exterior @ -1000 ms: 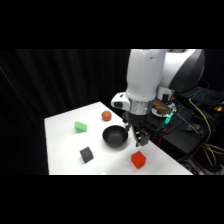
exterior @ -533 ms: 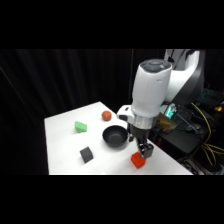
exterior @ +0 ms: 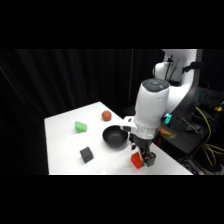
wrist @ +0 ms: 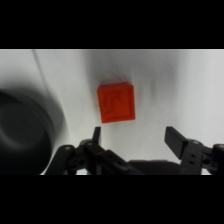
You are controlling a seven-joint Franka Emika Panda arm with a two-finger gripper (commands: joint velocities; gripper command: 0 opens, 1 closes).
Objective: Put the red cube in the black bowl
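The red cube [exterior: 136, 160] rests on the white table near its front right edge; in the wrist view the red cube [wrist: 116, 102] lies flat just beyond the fingertips. My gripper [exterior: 144, 158] hangs low right over the cube, and in the wrist view my gripper [wrist: 135, 136] is open, its two black fingers spread wider than the cube with nothing between them. The black bowl [exterior: 114, 137] sits left of the cube, and the black bowl [wrist: 27, 131] fills the wrist view's left side, blurred.
A reddish-orange ball [exterior: 106, 116] lies behind the bowl, a green block [exterior: 80, 126] at the left, and a dark grey block [exterior: 86, 154] near the front. The table edge [exterior: 170, 160] runs close on the cube's right, with cables and equipment beyond.
The arm has swung toward the front and come down, bringing the gripper from above the bowl's right side to just over the red cube. The cube and bowl stayed put.
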